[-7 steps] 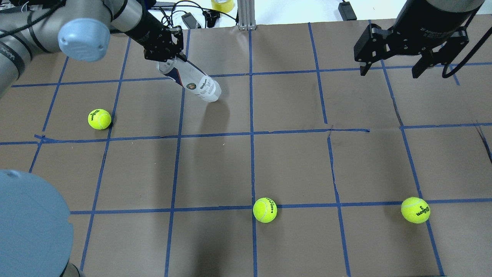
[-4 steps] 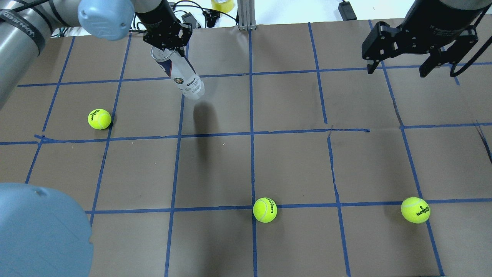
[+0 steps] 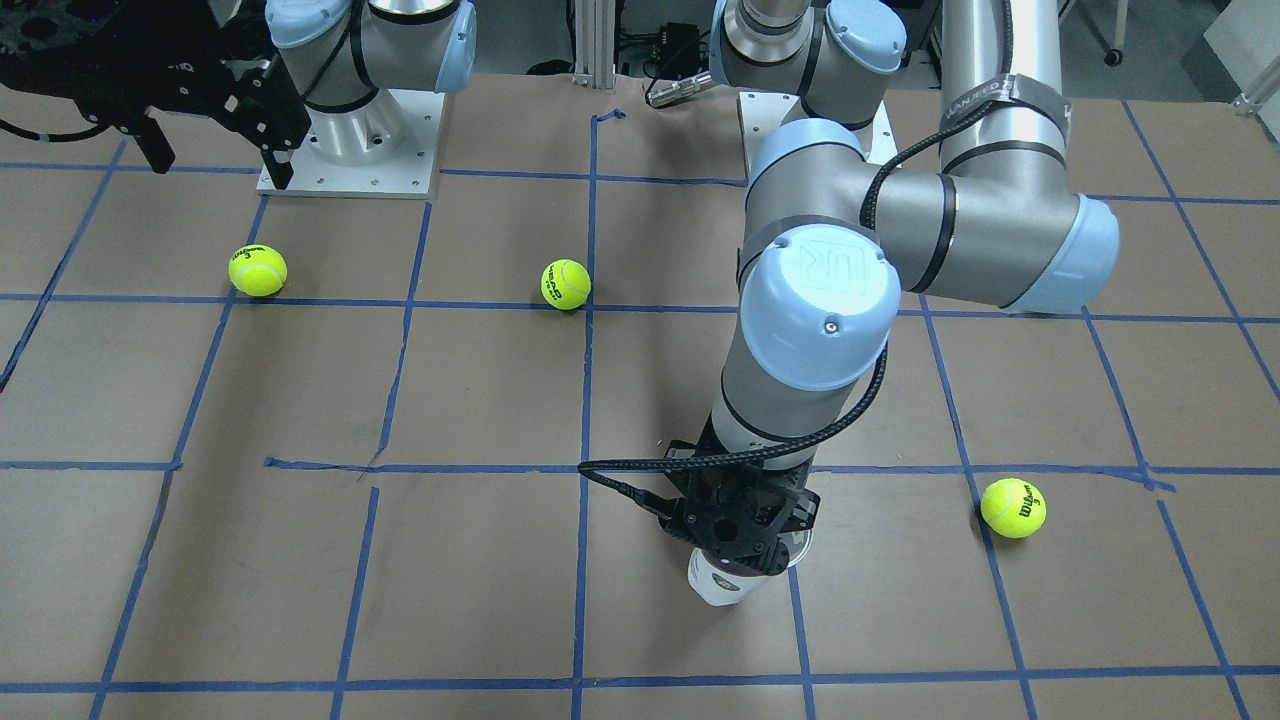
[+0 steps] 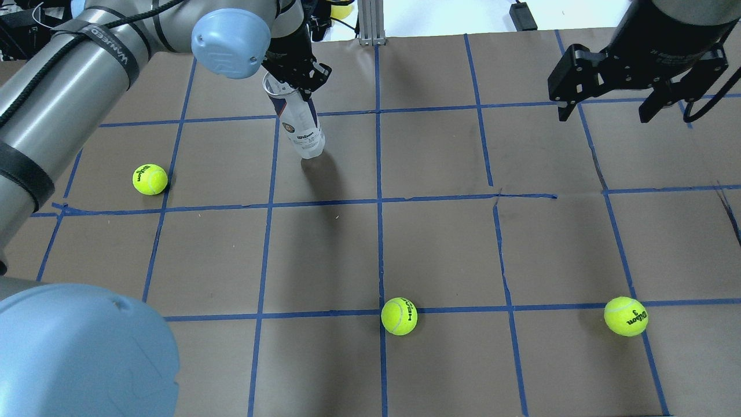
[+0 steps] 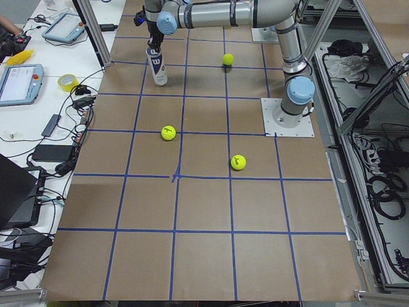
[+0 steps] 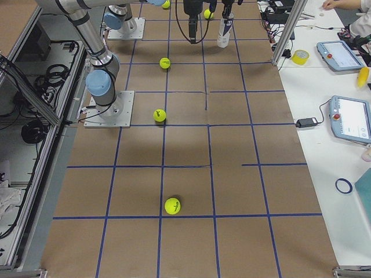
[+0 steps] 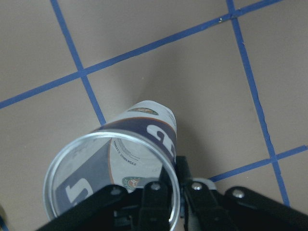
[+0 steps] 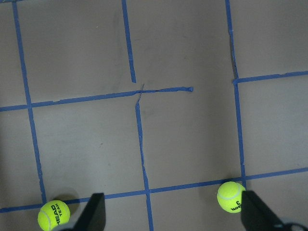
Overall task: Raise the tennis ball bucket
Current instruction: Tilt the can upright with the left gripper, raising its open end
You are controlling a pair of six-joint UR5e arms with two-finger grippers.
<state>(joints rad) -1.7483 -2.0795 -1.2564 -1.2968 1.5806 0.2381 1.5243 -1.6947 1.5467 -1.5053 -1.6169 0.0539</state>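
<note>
The tennis ball bucket (image 4: 302,127), a clear can with a white-and-navy label, hangs nearly upright at the far left-centre of the table. Its open top is up and its lower end is close above the brown paper, where its shadow meets it. My left gripper (image 4: 292,81) is shut on the can's top rim. In the left wrist view the can (image 7: 120,163) has one finger inside the rim and one outside. It also shows in the front view (image 3: 720,585) below the left gripper (image 3: 740,525). My right gripper (image 4: 605,107) is open and empty at the far right.
Five yellow-green tennis balls lie on the table: two at the left (image 4: 150,179), one near centre front (image 4: 399,316), two at the right front (image 4: 626,316). Blue tape lines grid the brown paper. Cables and a tape roll lie past the far edge.
The left arm has swung the can from a strong tilt to nearly upright and shifted it slightly right, its lower end closer to its shadow. The right gripper barely moved.
</note>
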